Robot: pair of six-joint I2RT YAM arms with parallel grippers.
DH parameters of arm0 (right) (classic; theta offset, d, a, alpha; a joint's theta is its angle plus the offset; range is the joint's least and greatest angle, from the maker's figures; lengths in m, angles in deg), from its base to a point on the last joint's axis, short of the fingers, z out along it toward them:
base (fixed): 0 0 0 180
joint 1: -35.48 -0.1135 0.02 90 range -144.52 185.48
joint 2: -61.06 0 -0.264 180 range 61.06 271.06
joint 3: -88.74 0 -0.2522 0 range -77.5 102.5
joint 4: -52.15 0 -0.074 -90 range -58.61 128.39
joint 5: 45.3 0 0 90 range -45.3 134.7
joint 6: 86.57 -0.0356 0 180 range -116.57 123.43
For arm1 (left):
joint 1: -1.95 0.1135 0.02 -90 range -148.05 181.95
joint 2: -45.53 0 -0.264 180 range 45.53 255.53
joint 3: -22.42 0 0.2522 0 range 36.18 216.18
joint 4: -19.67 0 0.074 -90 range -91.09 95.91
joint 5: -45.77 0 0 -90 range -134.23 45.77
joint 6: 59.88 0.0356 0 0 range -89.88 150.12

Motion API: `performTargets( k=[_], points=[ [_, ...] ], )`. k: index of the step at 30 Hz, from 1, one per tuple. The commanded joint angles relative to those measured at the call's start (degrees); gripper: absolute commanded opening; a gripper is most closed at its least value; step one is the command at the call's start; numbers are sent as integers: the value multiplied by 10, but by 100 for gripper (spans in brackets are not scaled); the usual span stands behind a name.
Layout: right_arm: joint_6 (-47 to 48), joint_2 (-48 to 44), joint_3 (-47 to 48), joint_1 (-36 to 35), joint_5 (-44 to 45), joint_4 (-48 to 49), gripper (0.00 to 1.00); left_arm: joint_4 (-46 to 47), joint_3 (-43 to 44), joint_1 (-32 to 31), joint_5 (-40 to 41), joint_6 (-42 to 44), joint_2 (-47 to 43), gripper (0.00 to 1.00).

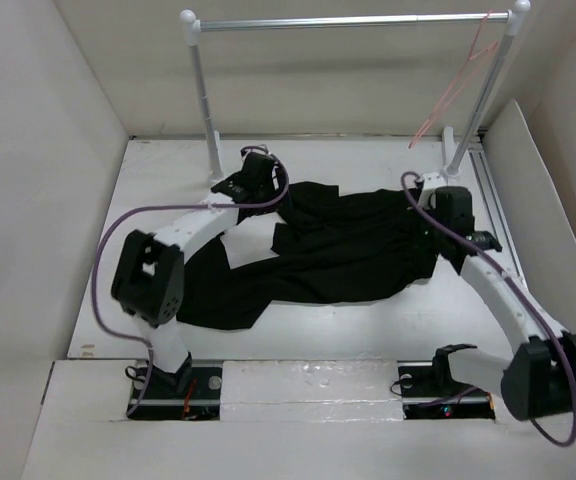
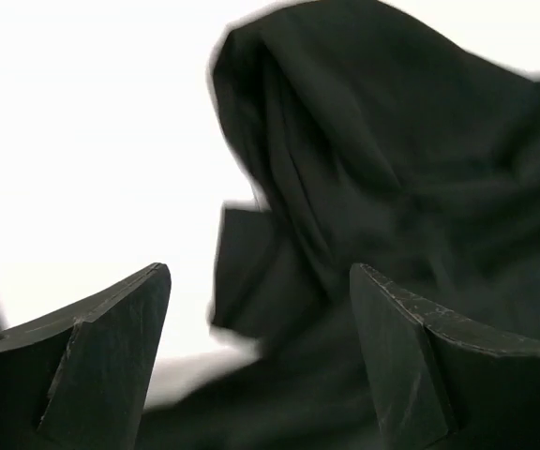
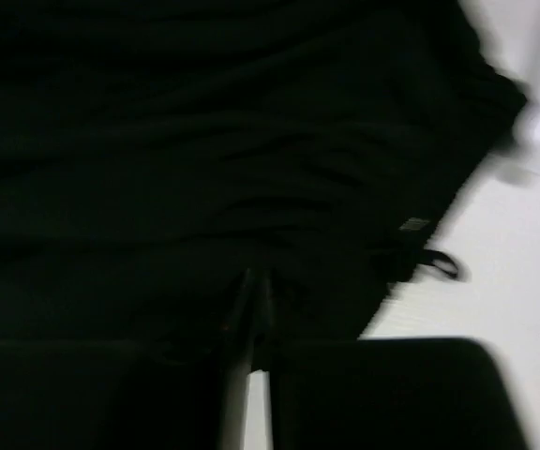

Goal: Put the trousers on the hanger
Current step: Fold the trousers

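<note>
The black trousers (image 1: 348,255) lie spread across the middle of the table, legs running to the near left. The pinkish-red hanger (image 1: 458,85) hangs from the right end of the rail, away from both grippers. My left gripper (image 1: 266,172) is open at the trousers' far left edge; in the left wrist view (image 2: 261,361) a raised fold of trousers (image 2: 364,169) lies just ahead of and between the fingers (image 2: 111,347). My right gripper (image 1: 438,225) is at the trousers' right end; in the right wrist view (image 3: 251,314) it is shut with the black fabric (image 3: 204,141) bunched at its tips.
A silver rail (image 1: 348,20) on white posts (image 1: 203,100) stands across the back of the table. White walls (image 1: 28,180) enclose both sides. A metal track (image 1: 493,195) runs along the right side.
</note>
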Motion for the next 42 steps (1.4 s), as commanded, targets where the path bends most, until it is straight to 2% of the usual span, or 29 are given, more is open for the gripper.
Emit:
performTargets(
  k=[1,3,5,6,7,8,9,11,13,15,17,18,20,22,23,24,26,30,31,34,38,40,42],
  points=[
    [14,-70,-50,-72,-76,-38,7,16,71,44,-12,-16,88,73],
    [9,-109,-98,-131,-103,-41,1,58,85,63,-62,-34,119,74],
    [-14,-130,-122,-173,-90,-52,7,84,99,78,-89,-42,153,74],
    [-23,-147,-141,-210,-79,-55,23,86,113,78,-92,-44,164,75],
    [-35,-154,-150,-225,-68,-59,31,85,138,84,-98,-48,189,76],
    [-64,-163,-168,-260,-64,-46,47,109,150,84,-124,-61,208,78],
    [-64,-163,-168,-260,-64,-46,47,109,150,84,-124,-61,208,78],
    [-81,-156,-173,-294,-67,-38,57,171,136,84,-155,-89,207,79],
    [-95,-147,-173,-314,-51,-38,58,210,97,84,-173,-104,191,77],
    [-101,-129,-171,-327,-40,-37,59,245,60,79,-170,-105,164,64],
    [-103,-121,-169,-334,-39,-32,58,272,34,57,-149,-87,137,55],
    [-104,-115,-168,-334,-36,-35,57,275,18,51,-142,-57,113,53],
    [-110,-117,-159,-334,-14,-47,50,259,23,26,-138,-16,105,55],
    [-113,-130,-148,-329,-1,-54,39,206,93,5,-119,55,125,59],
    [-111,-135,-146,-324,-1,-54,38,150,123,-4,-112,79,139,62],
    [-110,-140,-144,-317,-1,-52,38,141,174,-24,-107,98,166,64],
    [-103,-152,-140,-298,-17,-52,34,75,219,-43,-50,138,198,66],
    [-86,-155,-131,-274,-48,-66,46,17,296,-48,-41,138,248,69],
    [-84,-157,-128,-273,-48,-71,55,11,302,-48,-48,143,253,69],
    [-83,-170,-126,-273,-54,-79,67,6,332,-81,-17,183,274,72],
    [-87,-196,-136,-268,-84,-68,70,3,396,-99,-2,212,333,78],
    [-88,-208,-141,-268,-91,-78,72,-42,493,-99,1,204,402,79],
    [-88,-215,-143,-273,-87,-82,73,-49,531,-99,2,203,416,78]
  ],
)
